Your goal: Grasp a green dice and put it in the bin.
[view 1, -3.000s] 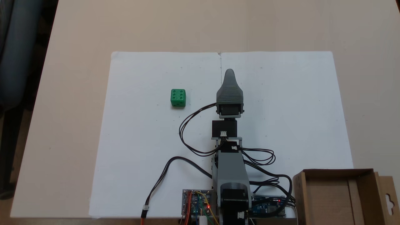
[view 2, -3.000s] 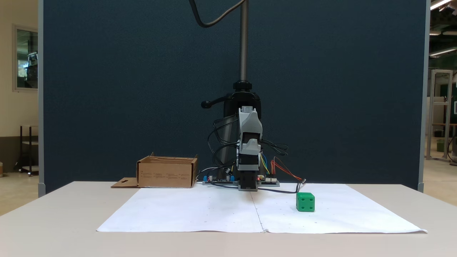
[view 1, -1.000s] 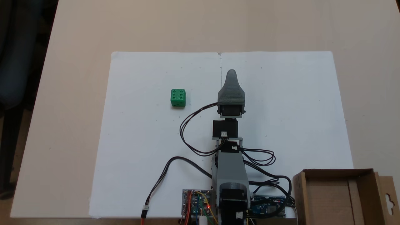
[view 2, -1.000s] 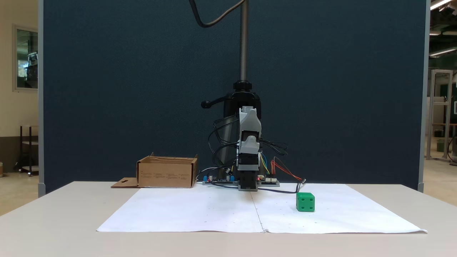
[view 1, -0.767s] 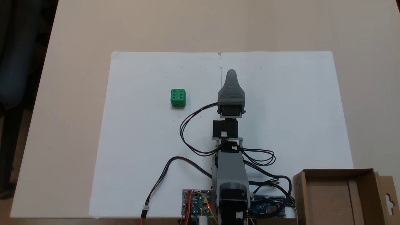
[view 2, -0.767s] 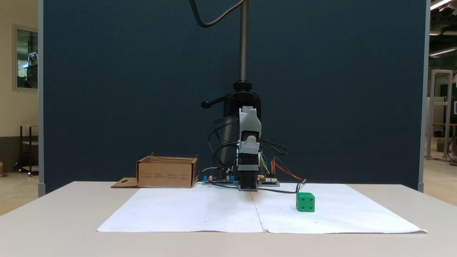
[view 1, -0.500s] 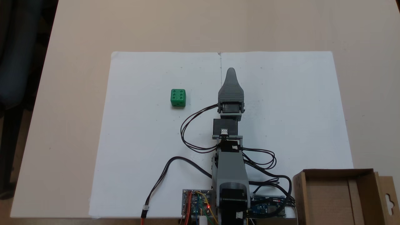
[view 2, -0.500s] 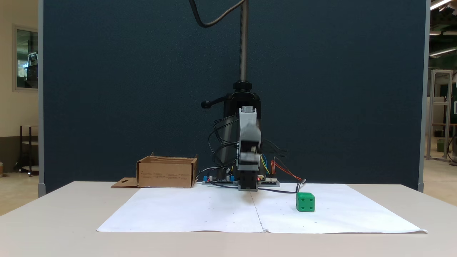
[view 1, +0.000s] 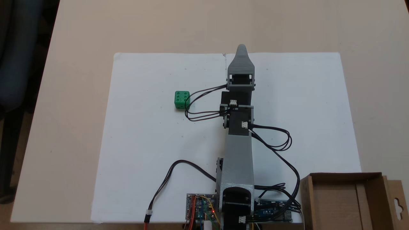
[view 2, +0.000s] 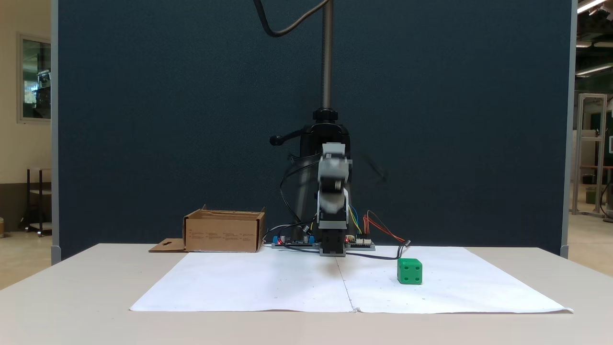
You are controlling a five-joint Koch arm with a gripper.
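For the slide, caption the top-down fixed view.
Arm stretched over white paper, gripper tip just past its far edge; green dice untouched, bin waiting.

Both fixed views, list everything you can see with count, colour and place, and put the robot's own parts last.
green dice: one, bright green, on the white paper, six-pip face up, left of the arm in the view from above.
bin: one, brown cardboard, at the lower right corner of the view from above, with nothing in it.
white paper: two sheets side by side, on the table.
table: one, beige.
partition: one, dark blue, behind the table.
circuit boards: two, with coloured wires, beside the arm's base.
arm: one, grey and black, stretched over the paper's middle seam.
end effector: one, grey, only its tip past the paper's far edge; open or shut cannot be told.
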